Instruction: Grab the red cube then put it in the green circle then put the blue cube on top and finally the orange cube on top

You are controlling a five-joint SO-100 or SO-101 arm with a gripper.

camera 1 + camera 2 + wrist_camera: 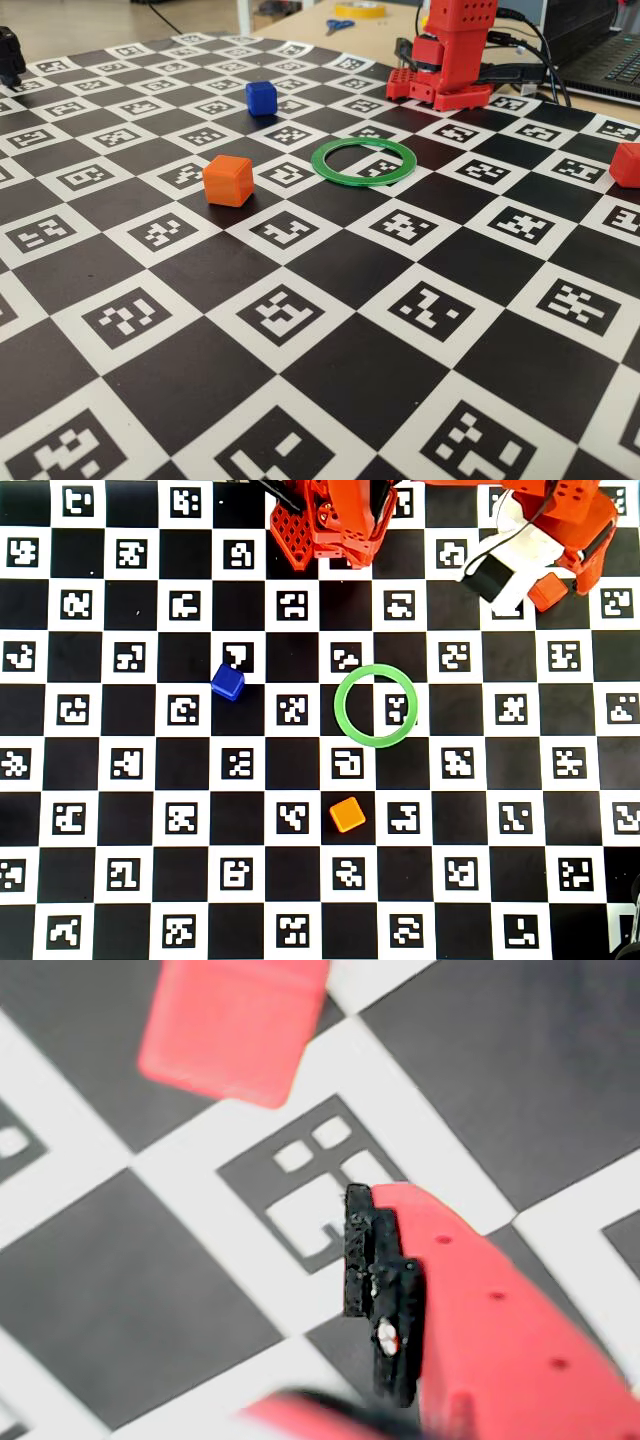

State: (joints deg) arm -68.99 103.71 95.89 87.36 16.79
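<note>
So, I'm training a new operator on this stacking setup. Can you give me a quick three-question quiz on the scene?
1. True or false: the green circle has nothing inside it.
2. In the overhead view, which lies nearest the green circle? A) blue cube B) orange cube C) they tie
3. Fill in: the cube at the top of the wrist view is the ___ cube.

Key: 1 true; 2 B; 3 red, the red cube.
</note>
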